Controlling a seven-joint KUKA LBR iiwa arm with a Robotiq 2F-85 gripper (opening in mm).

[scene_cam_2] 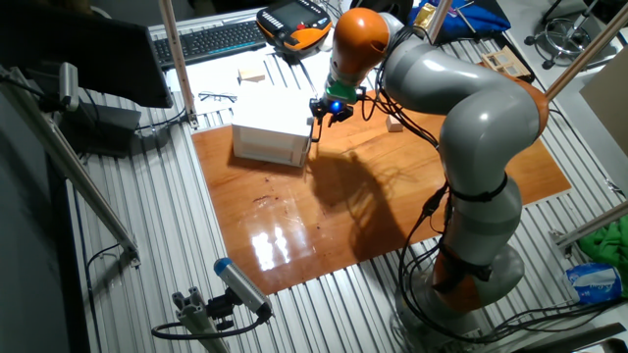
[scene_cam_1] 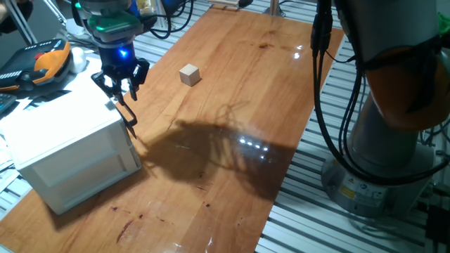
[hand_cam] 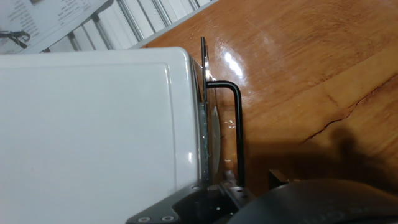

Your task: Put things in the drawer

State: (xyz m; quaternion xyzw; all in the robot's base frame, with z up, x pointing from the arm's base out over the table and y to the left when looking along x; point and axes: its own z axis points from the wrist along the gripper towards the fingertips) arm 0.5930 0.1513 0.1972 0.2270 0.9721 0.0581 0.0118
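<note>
**Gripper at the cabinet's handle, cube out on the table**

Warm brown wood covers the table, which sits on a bench of ribbed aluminium rails. At the table's near-left corner in one fixed view we see a white cabinet, a plain box with a flat top.

We see the gripper poised over the cabinet's upper front corner, a blue light glowing on the wrist above it. Its dark fingers point down and stand a little apart, with nothing gripped between them that we can make out. The gap is about a third of its full width.

From the hand view, we look straight down the cabinet's front edge. The black bar handle of the drawer stands out from the white face as a thin bent rod. The drawer front lies flush against the cabinet, or nearly so.

We find the small pale wooden cube resting on bare wood, well apart from the cabinet and beyond the gripper. In the other fixed view, the grey and orange arm arches over the table.
</note>
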